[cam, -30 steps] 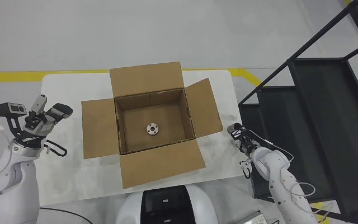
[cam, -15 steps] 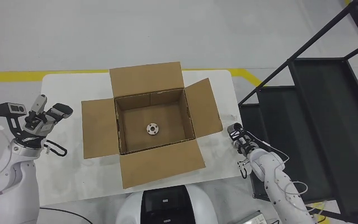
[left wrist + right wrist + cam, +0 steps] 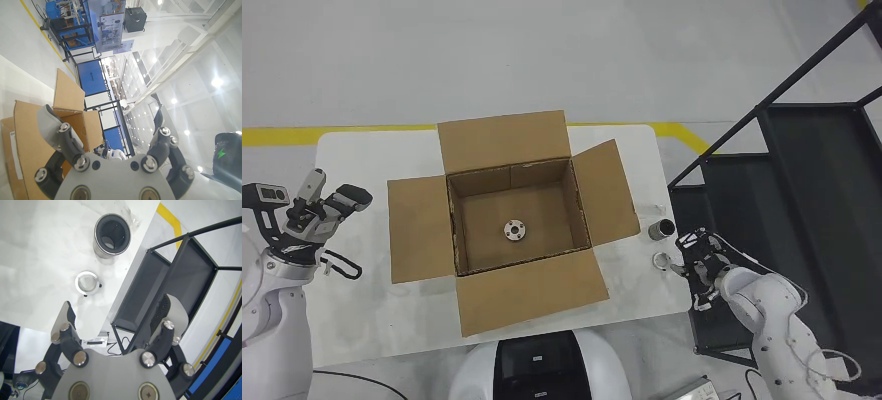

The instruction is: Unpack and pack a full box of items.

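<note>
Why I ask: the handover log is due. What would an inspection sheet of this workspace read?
Surface: white table; no damage seen.
Job's things: open cardboard box, one small round flange on its floor; metal sleeve upright and metal ring flat near the table's right edge, apart.
Clutter: perhaps a clear plastic scrap by the sleeve.
Grippers: left gripper open, empty, left of the box; right gripper open, empty, near the ring.
Cables: black loop on the left arm; leads on the floor by the rack.
Surroundings: black metal rack right of the table; yellow floor line behind.
</note>
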Controlling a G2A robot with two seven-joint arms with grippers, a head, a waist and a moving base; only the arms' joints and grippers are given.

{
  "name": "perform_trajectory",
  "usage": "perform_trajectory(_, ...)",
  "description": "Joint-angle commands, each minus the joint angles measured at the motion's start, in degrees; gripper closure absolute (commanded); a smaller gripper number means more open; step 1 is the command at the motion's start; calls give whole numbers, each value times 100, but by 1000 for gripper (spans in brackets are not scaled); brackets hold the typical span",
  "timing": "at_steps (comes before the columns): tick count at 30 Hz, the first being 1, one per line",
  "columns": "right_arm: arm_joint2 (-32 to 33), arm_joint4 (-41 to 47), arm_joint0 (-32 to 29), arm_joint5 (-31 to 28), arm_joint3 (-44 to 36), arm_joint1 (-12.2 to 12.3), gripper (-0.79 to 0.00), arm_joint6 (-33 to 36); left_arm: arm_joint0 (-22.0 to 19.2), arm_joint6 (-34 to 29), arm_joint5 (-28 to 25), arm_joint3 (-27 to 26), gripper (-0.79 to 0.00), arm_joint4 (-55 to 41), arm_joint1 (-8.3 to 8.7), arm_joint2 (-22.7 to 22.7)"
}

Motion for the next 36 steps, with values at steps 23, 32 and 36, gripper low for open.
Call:
perform_trajectory(23, 32, 2950, 467, -533, -2171, 155, -785, 655, 0, 0, 0, 0, -785, 0, 0, 0)
perform_trajectory(32, 32, 2950, 467, -533, -2171, 155, -785, 655, 0, 0, 0, 0, -785, 0, 0, 0)
perform_trajectory(36, 32, 2950, 467, -533, -2171, 155, -785, 655, 0, 0, 0, 0, -785, 0, 0, 0)
